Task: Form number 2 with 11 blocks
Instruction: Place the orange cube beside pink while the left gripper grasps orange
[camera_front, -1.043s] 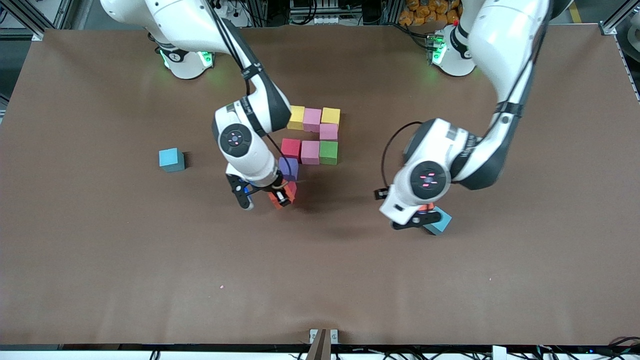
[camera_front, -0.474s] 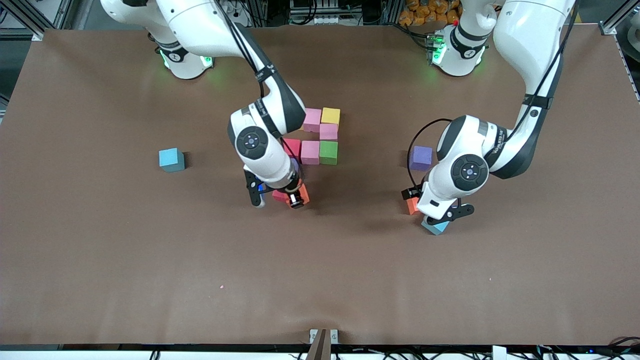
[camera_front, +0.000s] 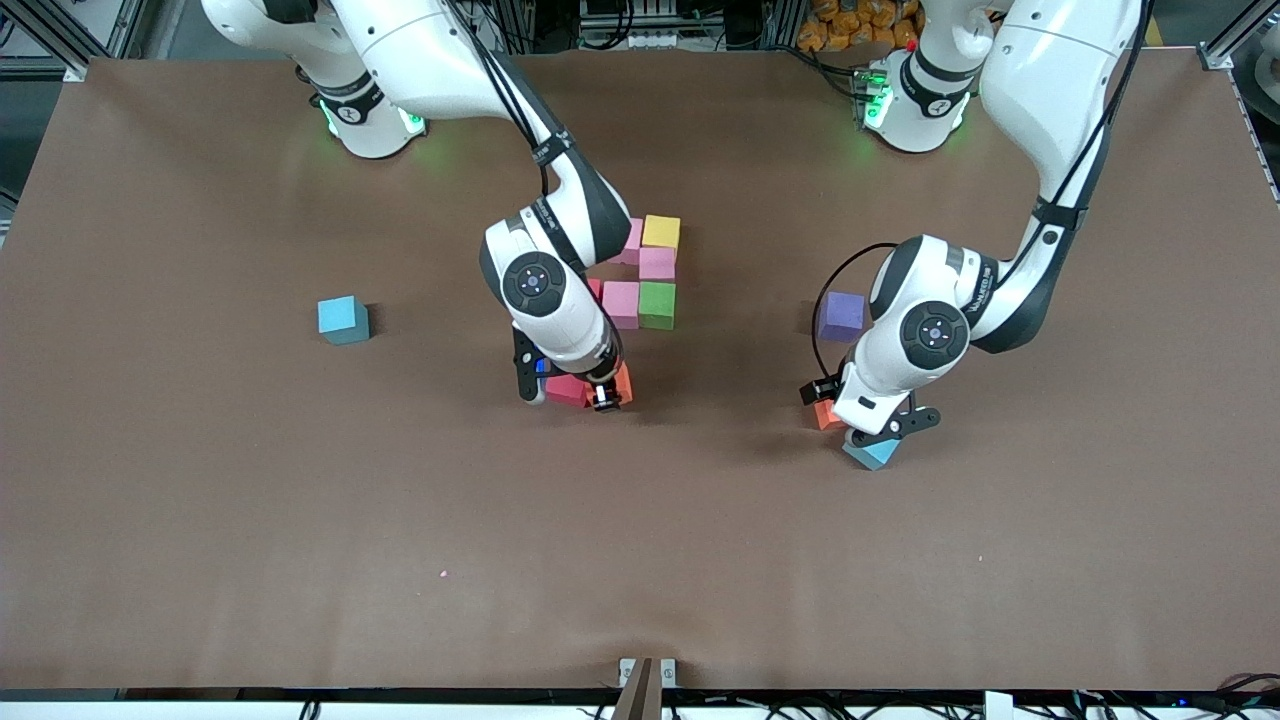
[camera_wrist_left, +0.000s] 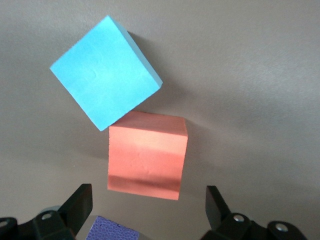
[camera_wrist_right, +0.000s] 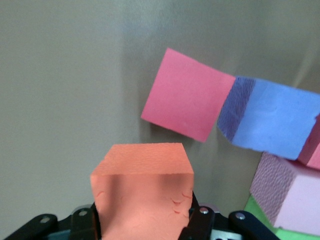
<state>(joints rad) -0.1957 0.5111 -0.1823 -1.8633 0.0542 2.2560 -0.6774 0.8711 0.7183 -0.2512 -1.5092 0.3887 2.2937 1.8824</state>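
Right gripper (camera_front: 607, 392), centre frame, clenched on an orange block (camera_wrist_right: 142, 187) just above the table, beside a red block (camera_front: 566, 389) below the partly built figure; forearm slanting down from upper left. Left gripper (camera_front: 880, 432), centre right, spread wide over another orange block (camera_wrist_left: 147, 155) touching a light-blue cube (camera_wrist_left: 105, 78); purple block (camera_front: 841, 316) nearby.

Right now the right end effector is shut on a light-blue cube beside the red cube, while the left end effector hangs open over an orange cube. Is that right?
Not quite: the right end effector is shut on an orange cube, not a light-blue one, as the right wrist view shows. The rest stands: it is beside the red cube, and the left end effector hangs open over another orange cube.
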